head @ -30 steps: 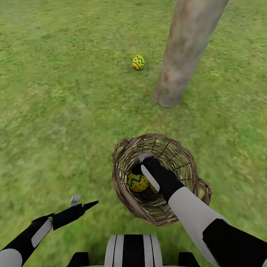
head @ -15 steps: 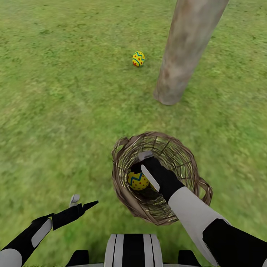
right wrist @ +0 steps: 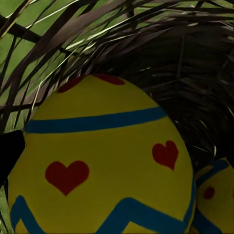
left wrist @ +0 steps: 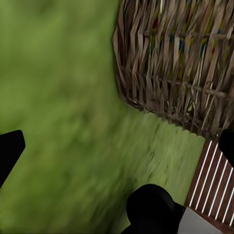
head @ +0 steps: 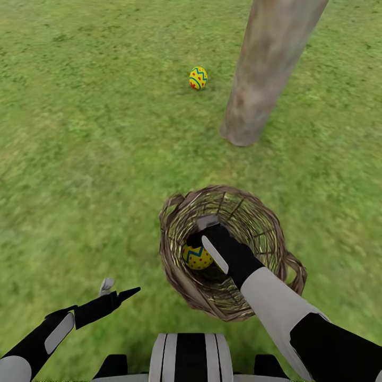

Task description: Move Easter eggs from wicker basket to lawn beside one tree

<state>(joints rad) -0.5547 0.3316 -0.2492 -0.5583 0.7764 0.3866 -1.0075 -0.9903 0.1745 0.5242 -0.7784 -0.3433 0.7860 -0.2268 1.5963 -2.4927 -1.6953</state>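
Your right gripper is down inside the wicker basket, which sits on the lawn just in front of the robot's base, and its fingers sit right beside the Easter egg lying low against the basket's left inner wall. From the right wrist camera that egg looms close, yellow with red hearts and blue bands, ringed by the woven twigs, and a second egg peeks out just behind it, touching or nearly so. One dark fingertip shows at the edge of that view, yet whether the jaws are closed on the egg or merely alongside it you cannot tell from these pictures. Your left gripper hangs low over the grass to the left of the basket, jaws apart and holding nothing; its camera sees the basket's outer wall standing on the grass. A third egg lies on the lawn farther off, near the base of the tree and to its left, apart from the trunk
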